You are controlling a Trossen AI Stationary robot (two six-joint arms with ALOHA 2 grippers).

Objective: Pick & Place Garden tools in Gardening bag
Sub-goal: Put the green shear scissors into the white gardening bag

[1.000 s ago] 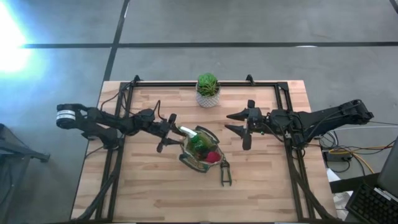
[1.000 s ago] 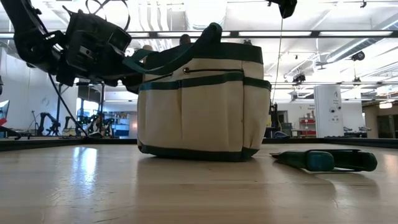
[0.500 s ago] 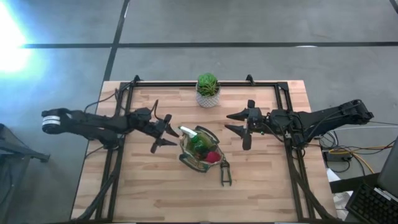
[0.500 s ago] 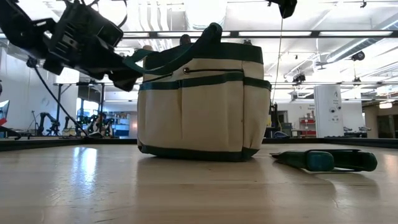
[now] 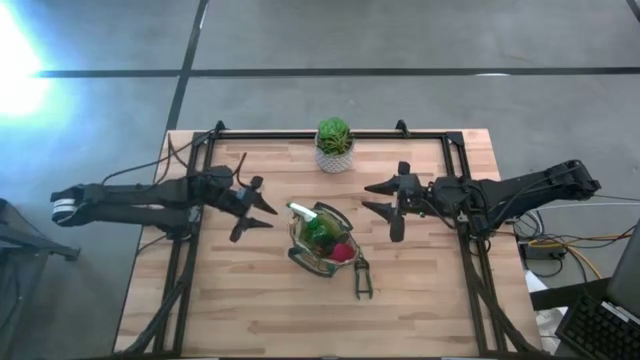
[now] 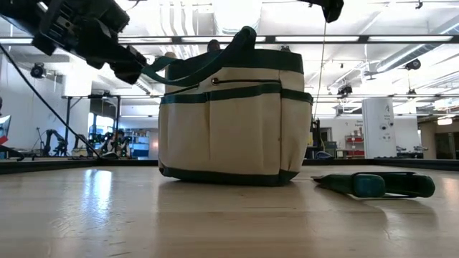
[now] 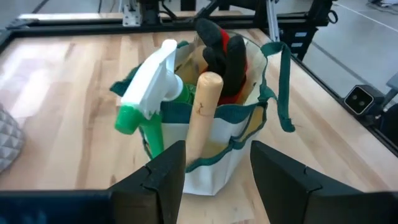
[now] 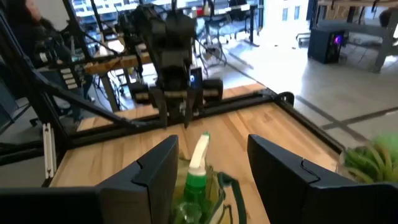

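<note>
1. We see the bag point(image 5: 322, 240) standing upright near the middle of the counter point(image 5: 250, 310), its round mouth open.
2. Inside it, the spray bottle point(image 7: 152, 93) leans with its white head above the rim, just beside a wooden handle point(image 7: 200, 115); behind them sits a red-and-black piece point(image 7: 225, 56).
3. The lower parts of these tools are hidden by the bag's wall, so we cannot tell which tool the wooden handle belongs to.
4. A pruner point(image 5: 361, 279) lies flat on the counter just beside the bag, outside it; in the low view its teal grips point(image 6: 376, 184) show to one side of the bag.
5. A potted plant point(image 5: 334, 145) stands at the counter's far edge, well apart from the bag.
6. The left end effector point(image 5: 252, 204) hangs beside the bag, fingers spread, holding nothing.
7. The right end effector point(image 5: 385, 204) hovers on the bag's other side, fingers also spread and empty.
</note>
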